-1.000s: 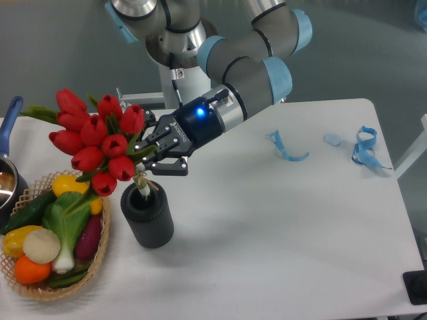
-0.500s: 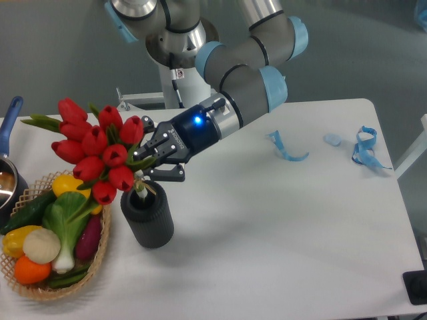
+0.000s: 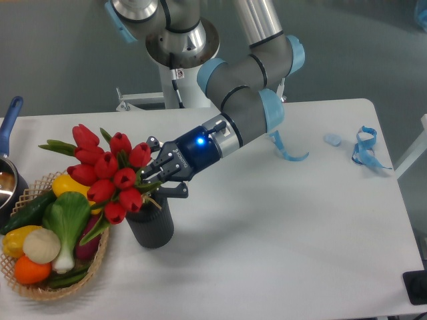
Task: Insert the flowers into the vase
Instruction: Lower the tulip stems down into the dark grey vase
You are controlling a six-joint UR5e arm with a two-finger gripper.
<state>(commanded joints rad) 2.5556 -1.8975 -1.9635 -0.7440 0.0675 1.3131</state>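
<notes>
A: What had changed since a second before?

B: The gripper (image 3: 155, 184) had come down with the flowers (image 3: 110, 175), so the red tulip heads sat lower, right over the mouth of the vase (image 3: 151, 223), and the stems had gone deeper into it.

A: And the gripper's hold?

B: Its fingers were clamped on the bunch just below the blooms, right above the vase's rim. A blue light glowed on the wrist behind it.

A: Where did the bunch point?

B: It leaned left, with the blooms reaching over the edge of the wicker basket (image 3: 40, 288). The stems' lower ends were hidden inside the dark grey ribbed vase, which stood upright on the white table (image 3: 280, 233), just beside the basket.

A: What else was there?

B: Toy vegetables (image 3: 47, 233) filled the basket. A blue-handled pot (image 3: 8, 167) showed at the left edge, and blue ribbon scraps (image 3: 363, 148) lay well apart on the table's right side.
</notes>
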